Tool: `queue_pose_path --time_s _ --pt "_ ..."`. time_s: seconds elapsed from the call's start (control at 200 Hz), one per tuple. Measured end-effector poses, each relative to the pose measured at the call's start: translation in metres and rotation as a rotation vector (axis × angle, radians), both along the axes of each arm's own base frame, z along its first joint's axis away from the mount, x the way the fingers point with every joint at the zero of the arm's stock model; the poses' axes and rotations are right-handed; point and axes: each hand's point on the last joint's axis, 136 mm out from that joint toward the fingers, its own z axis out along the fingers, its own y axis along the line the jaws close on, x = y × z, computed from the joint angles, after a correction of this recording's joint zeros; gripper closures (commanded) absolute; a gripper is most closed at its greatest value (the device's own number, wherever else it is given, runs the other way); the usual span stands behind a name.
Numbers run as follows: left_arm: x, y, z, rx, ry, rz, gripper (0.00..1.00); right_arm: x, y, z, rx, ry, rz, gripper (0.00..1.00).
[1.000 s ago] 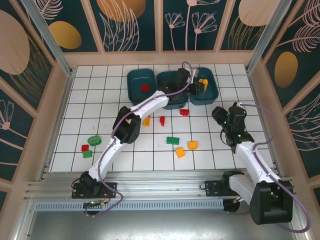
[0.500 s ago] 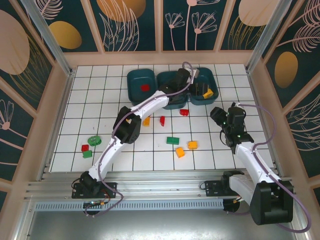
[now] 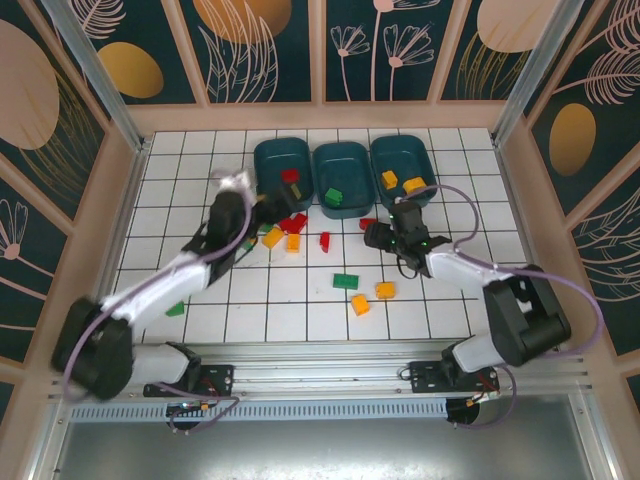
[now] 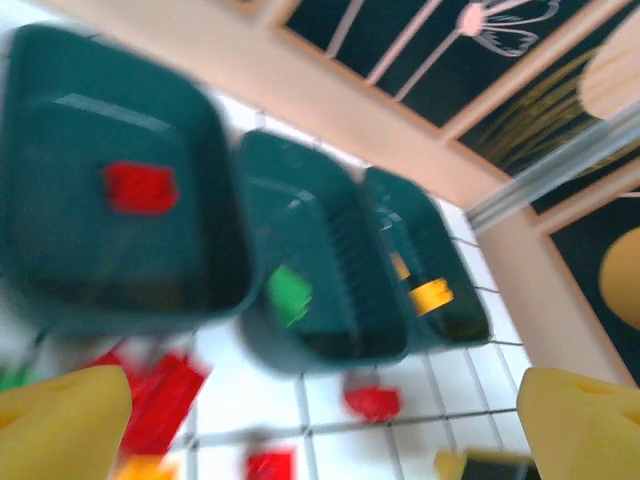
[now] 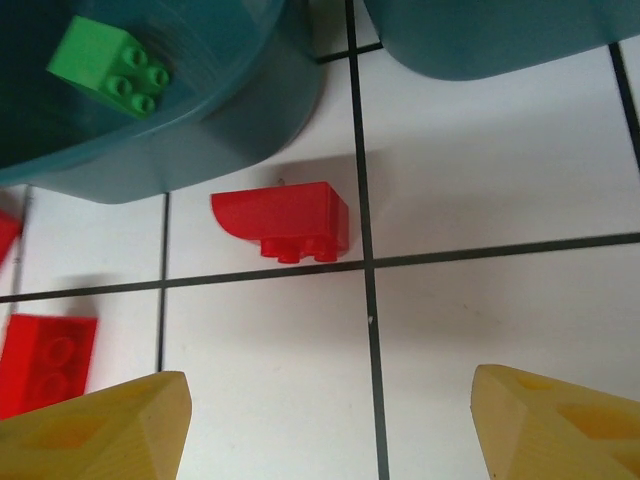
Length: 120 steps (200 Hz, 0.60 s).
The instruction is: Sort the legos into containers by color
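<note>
**Both grippers open over loose bricks in front of the tubs**

Three containers stand side by side along the far part of the tiled table (image 3: 180,170). The left tub (image 3: 270,158) holds a red brick (image 3: 291,175), the middle tub (image 3: 352,163) a green brick (image 3: 332,197), and the right tub (image 3: 405,155) two orange bricks (image 3: 389,179).

The right gripper (image 5: 330,395) hangs with its fingers spread wide and nothing between them. It is above a rounded red lego (image 5: 285,222) that lies on the tile just before the middle tub's corner, clear of the wall. The lego's long axis runs across the wrist view, in line with the gap between the fingers, and its studs face the near edge. Bare tile lies to its right and in front. A flat red lego (image 5: 45,362) lies off to the left.

The left gripper (image 3: 262,210), blurred in its wrist view, also has its fingers parted. It is near the left tub's front, over a red cluster (image 3: 295,222) and orange pieces (image 3: 272,237). Closer to the arm bases a green lego (image 3: 346,282) lies among open tiles.
</note>
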Motion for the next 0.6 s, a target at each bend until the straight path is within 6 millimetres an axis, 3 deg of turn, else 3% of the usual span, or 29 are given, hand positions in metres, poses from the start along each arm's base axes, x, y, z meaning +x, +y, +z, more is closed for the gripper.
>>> queue_pose_path --time_s 0.095,0.22,0.325,0.455,0.601 --pt "-0.047 0.044 -0.033 -0.031 0.025 0.116 0.01 0.009 0.004 -0.013 -0.036 0.025 0.012 0.23" --pt "-0.080 0.083 -0.065 -0.069 0.045 0.229 0.01 0.028 0.010 -0.026 -0.073 0.046 0.011 0.22" --pt "-0.090 0.095 -0.068 -0.105 0.035 0.269 0.02 0.042 0.017 -0.033 -0.084 0.051 0.012 0.22" --pt "-0.094 0.101 -0.056 -0.146 0.004 0.289 0.02 0.053 0.024 -0.044 -0.102 0.064 0.012 0.25" --pt "-0.096 0.102 -0.059 -0.148 0.019 0.293 0.02 0.057 0.025 -0.051 -0.145 0.058 -0.018 0.39"
